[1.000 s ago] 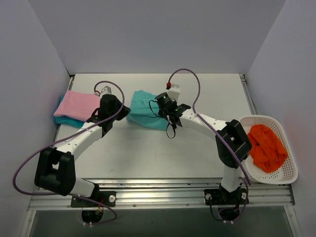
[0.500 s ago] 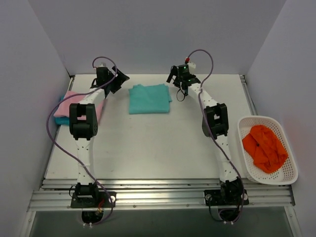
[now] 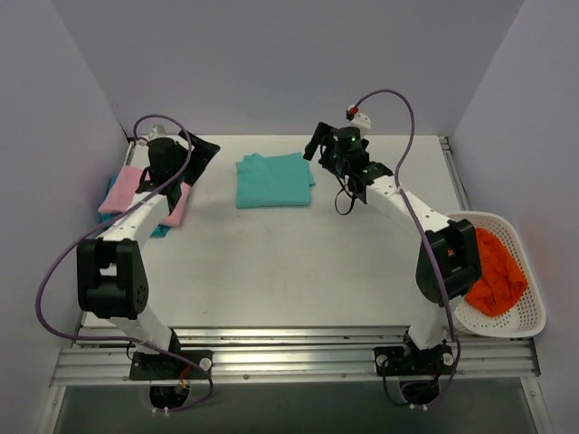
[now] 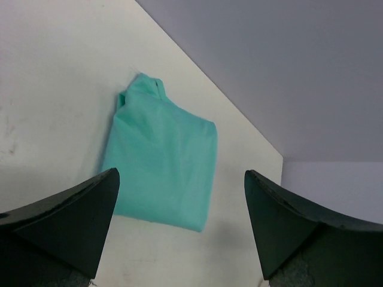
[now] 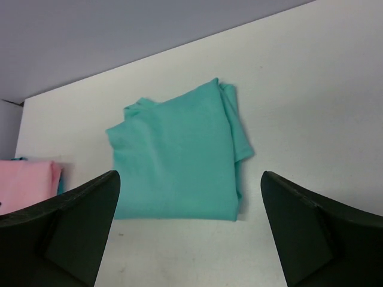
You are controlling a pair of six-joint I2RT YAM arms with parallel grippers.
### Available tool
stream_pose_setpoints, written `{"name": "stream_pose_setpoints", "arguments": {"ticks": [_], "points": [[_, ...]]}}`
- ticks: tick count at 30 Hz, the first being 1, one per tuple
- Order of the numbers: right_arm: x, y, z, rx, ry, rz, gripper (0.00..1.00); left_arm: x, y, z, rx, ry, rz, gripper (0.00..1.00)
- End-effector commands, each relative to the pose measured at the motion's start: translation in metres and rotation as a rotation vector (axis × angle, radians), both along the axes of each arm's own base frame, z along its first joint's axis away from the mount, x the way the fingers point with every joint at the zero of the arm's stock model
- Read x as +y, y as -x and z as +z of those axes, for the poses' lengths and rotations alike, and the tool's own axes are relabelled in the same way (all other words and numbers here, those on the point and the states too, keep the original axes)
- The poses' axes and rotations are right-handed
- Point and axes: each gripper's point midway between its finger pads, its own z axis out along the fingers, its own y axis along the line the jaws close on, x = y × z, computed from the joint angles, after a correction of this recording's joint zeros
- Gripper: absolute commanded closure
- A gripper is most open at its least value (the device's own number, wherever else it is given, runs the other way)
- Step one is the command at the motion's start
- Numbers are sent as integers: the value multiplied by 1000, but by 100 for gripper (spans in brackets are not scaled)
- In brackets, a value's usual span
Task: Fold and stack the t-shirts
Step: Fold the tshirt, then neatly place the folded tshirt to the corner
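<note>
Since half a second ago the left gripper (image 3: 203, 149) has backed toward the pink shirt (image 3: 122, 193). The right gripper (image 3: 316, 144) hangs just beside the folded mint shirt (image 3: 274, 180) at the far middle of the surface (image 3: 271, 271). Both jaws are spread and empty. The left gripper's move seems next: go alone to the mint shirt's near edge.

Overhead and both wrist views (angled down) share the teal t-shirt (image 3: 274, 180).

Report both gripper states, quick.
Left gripper: open, holding nothing.
Right gripper: open, holding nothing.
</note>
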Motion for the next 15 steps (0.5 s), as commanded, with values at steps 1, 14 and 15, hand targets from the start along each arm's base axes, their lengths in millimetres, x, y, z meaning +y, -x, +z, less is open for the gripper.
{"name": "stream_pose_setpoints", "arguments": {"ticks": [1, 14, 15], "points": [[-8, 30, 20, -48, 17, -42, 0, -28, 36, -8, 9, 108, 78, 6], [-64, 158, 63, -123, -29, -128, 0, -132, 118, -84, 195, 213, 347, 6], [-68, 162, 65, -124, -19, -138, 0, -137, 115, -89, 213, 228, 345, 6]]}}
